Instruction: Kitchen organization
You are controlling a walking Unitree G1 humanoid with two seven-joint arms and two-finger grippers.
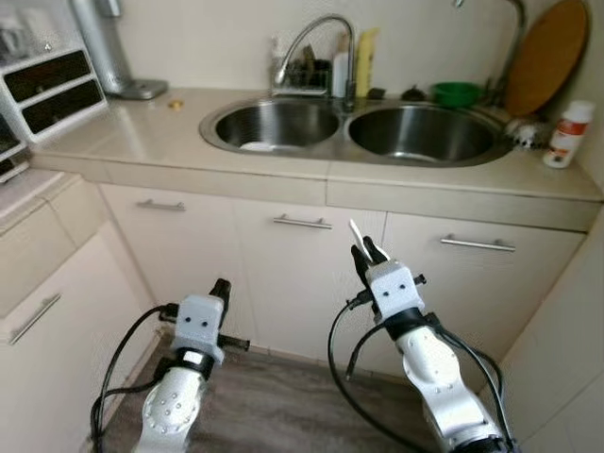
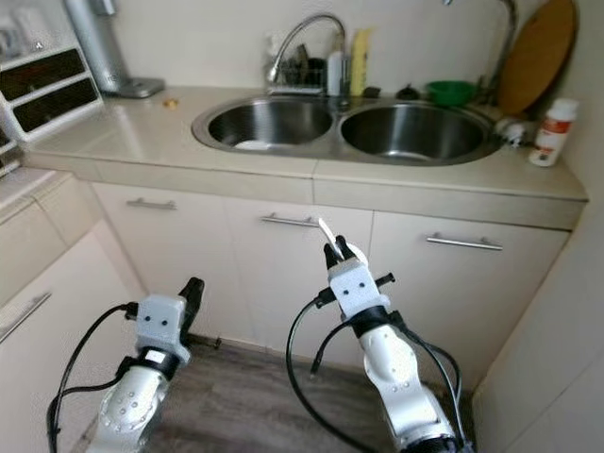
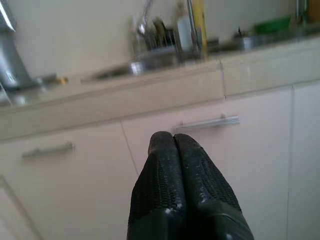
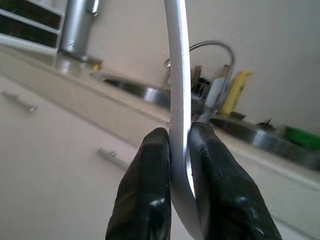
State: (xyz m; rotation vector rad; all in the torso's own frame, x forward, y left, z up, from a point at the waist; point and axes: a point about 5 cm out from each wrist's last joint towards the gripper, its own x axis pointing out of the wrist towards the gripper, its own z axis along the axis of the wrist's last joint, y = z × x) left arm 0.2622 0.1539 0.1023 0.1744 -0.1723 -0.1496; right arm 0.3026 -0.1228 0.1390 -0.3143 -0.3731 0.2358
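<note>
Right wrist view: a thin white utensil point(image 4: 178, 100) is pinched upright in the right claw point(image 1: 369, 251), held below the counter's point(image 1: 170, 142) front edge. The left claw point(image 3: 173, 145) is pressed together, empty. Carrying seems underway; raising it toward the sink point(image 1: 359, 132) is probably required next.

A double sink point(image 1: 311, 142) is set in the tabletop point(image 1: 142, 142), with the faucet point(image 1: 316, 42) behind it, a bottle point(image 1: 569, 133) to its right, drawers point(image 1: 52, 90) to its left, and cabinet doors point(image 1: 302, 274) below.
</note>
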